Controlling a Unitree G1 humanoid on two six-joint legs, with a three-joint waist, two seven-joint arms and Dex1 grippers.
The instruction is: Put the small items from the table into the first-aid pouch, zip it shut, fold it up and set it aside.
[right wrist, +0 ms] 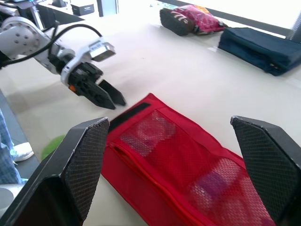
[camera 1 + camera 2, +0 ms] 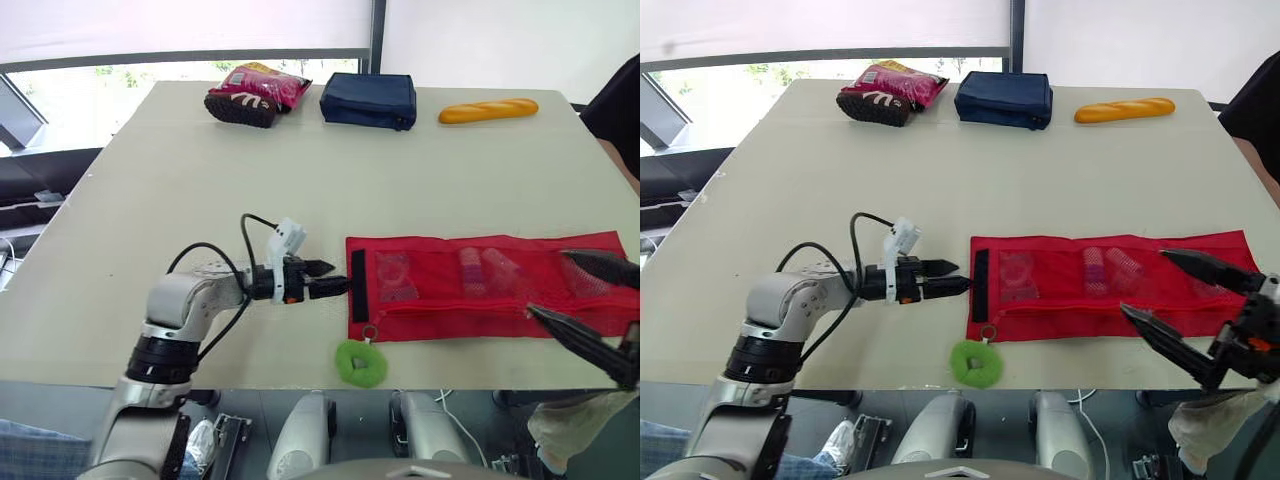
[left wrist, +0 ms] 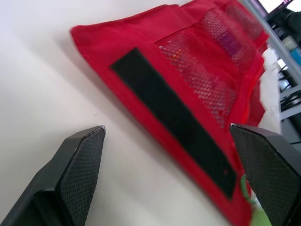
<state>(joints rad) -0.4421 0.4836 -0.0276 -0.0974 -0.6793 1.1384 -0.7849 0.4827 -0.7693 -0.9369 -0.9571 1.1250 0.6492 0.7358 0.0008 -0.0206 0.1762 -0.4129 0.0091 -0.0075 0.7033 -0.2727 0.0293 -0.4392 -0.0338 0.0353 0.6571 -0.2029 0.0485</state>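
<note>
- A pink snack bag (image 2: 255, 92) lies far behind the red first-aid pouch (image 2: 480, 300), toward its left side, on the table (image 2: 200, 180).
- My left gripper (image 2: 338, 277) is just at the left end of the pouch. Its jaws are wide open and hold nothing. They point at the black strip (image 2: 358, 285) which runs across that end.
- A green ring (image 2: 361, 364) lies just in front of the left corner of the pouch, joined to it by a small metal loop.
- A navy case (image 2: 369, 100) stands far behind the pouch.
- The pouch lies flat and unfolded near the front edge of the table. Small items (image 2: 398, 277) are seen through its mesh pockets.
- A yellow bread (image 2: 488, 110) lies far behind the pouch, toward its right side.
- My right gripper (image 2: 1143, 281) is over the right end of the pouch. Its jaws are wide open and empty, one finger near the back edge and one near the front edge.
</note>
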